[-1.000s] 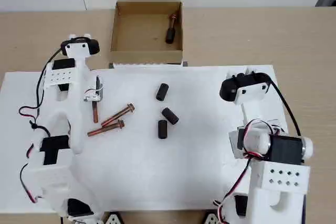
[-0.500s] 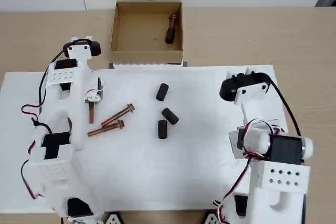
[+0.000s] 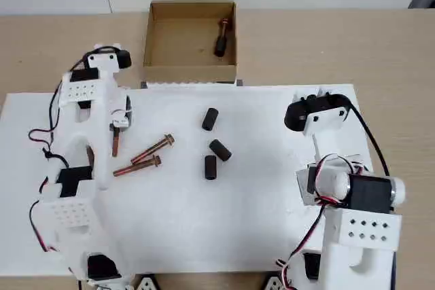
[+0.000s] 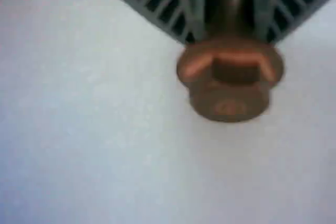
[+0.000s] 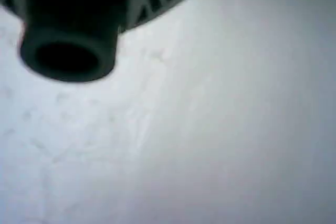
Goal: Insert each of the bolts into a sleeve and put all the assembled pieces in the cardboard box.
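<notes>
My left gripper (image 3: 118,121) is shut on a copper bolt (image 3: 115,142) at the left side of the white sheet. The bolt's flanged hex head (image 4: 230,85) hangs a little above the sheet, its shank clamped between the fingers. Two more bolts (image 3: 151,149) (image 3: 136,166) lie just right of it. Three loose black sleeves (image 3: 210,119) (image 3: 219,149) (image 3: 210,166) lie mid-sheet. My right gripper (image 3: 314,115) stands at the right side, shut on a black sleeve (image 5: 68,51) with its open end showing. The cardboard box (image 3: 155,39) holds one assembled piece (image 3: 221,37).
The white sheet (image 3: 258,222) covers most of the table, with bare room along its near half and between the arms. The box sits just beyond the sheet's far edge. Wires trail from both arm bases.
My left arm has shifted slightly leftward and toward the far side, carrying the bolt with it. The right arm and the loose parts have stayed put.
</notes>
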Controlling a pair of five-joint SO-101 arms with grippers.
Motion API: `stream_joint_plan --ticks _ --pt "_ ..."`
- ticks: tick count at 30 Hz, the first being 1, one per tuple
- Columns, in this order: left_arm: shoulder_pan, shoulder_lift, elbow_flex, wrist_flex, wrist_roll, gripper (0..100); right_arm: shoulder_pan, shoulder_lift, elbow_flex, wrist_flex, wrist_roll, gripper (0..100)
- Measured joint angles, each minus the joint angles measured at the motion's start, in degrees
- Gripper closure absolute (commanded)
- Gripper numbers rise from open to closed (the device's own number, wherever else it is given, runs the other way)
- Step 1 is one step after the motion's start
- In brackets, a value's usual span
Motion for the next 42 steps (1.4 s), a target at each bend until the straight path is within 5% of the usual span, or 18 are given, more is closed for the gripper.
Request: stream_joint_plan --ticks 9,20,33,42 --pt "2.1 -6.7 -17.5 15.0 -3.8 100 0.0 0.0 0.0 0.0 0.0 99.5" --pt "3.7 -26.5 -11.4 17.4 -5.5 100 -0.1 0.0 0.0 0.0 0.0 99.6" --pt "11.3 -59.3 19.2 15.8 -5.5 100 -0.4 0.0 0.0 0.0 -8.5 99.6" --pt "13.5 -80.4 46.9 0.4 6.4 100 -9.2 0.0 0.0 -3.6 -16.9 99.6"
